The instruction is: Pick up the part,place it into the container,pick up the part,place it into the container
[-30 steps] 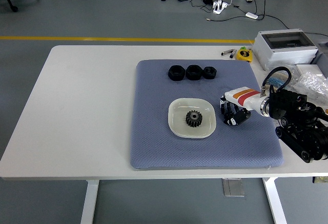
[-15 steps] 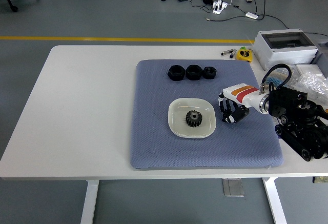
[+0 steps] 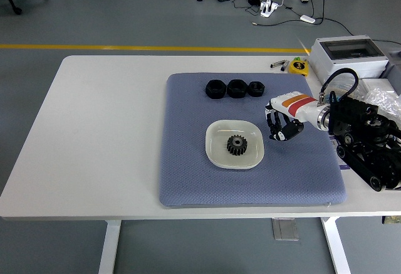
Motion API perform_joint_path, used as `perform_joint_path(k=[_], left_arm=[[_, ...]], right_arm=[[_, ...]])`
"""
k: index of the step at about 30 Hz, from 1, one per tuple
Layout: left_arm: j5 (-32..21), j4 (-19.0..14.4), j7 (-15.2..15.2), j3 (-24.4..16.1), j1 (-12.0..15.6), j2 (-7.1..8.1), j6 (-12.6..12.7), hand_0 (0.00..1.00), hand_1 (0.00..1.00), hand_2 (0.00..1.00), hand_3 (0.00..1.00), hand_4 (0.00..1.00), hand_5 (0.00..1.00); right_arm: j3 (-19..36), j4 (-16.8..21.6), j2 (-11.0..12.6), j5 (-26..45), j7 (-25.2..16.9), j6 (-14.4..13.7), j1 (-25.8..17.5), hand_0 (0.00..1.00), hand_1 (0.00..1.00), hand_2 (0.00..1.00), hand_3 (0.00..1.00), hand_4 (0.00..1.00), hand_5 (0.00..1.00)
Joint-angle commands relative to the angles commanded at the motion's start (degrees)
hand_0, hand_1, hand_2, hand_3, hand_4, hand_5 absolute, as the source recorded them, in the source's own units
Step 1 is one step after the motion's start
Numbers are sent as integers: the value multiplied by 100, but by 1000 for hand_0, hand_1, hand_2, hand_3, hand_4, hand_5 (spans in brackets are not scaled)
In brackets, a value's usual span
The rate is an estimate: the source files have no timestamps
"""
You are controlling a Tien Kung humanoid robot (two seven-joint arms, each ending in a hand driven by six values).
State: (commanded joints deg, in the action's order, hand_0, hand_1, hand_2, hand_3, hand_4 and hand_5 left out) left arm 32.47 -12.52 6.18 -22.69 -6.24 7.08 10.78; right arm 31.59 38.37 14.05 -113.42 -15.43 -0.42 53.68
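Since the earlier frames, the right hand (image 3: 280,123) has risen and shifted toward 11 o'clock across the blue mat (image 3: 188,173), drawing closer to the row of black parts. Its fingers (image 3: 276,130) hang downward, loosely curled and slightly apart, and they hold a small dark part.

Counted on the mat: three black parts stand in a row near its 12 o'clock edge, and one gear (image 3: 237,145) lies in one white dish (image 3: 216,155). The left part (image 3: 215,89) and the middle part (image 3: 237,88) touch or nearly touch; the right part (image 3: 257,88), the smallest of the three, sits just beside the middle one.

From the fingers, the right part lies at about 11 o'clock, near but clearly apart from them. The dish sits at about 8 o'clock from the hand, its rim just beside the fingertips, and the gear rests at the dish's middle. The mat lies on a white table (image 3: 94,130), with the row of parts at 12 o'clock from the dish.

At the table's 2 o'clock corner stand a grey box (image 3: 351,57) and a small yellow object (image 3: 299,66). The right arm (image 3: 366,142) enters from the 3 o'clock edge. No left arm shows.
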Motion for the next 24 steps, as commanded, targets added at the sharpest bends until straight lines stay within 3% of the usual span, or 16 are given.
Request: perform_joint_path(k=[7, 14, 24], left_arm=[[6, 4, 1, -9, 0, 7, 3, 740, 761, 786, 696, 734, 686], [-1, 8, 0, -10, 6, 8, 9, 740, 761, 787, 696, 735, 686], [-4, 9, -4, -10, -9, 15, 15, 740, 759, 786, 696, 735, 685]], right_arm=[[206, 369, 26, -69, 25, -9, 80, 171, 250, 333, 410, 827, 147], [-44, 787, -13, 622, 63, 190, 129, 169, 249, 332, 411, 827, 146], [-465, 712, -210, 1008, 34, 388, 276, 172, 248, 331, 412, 825, 148]])
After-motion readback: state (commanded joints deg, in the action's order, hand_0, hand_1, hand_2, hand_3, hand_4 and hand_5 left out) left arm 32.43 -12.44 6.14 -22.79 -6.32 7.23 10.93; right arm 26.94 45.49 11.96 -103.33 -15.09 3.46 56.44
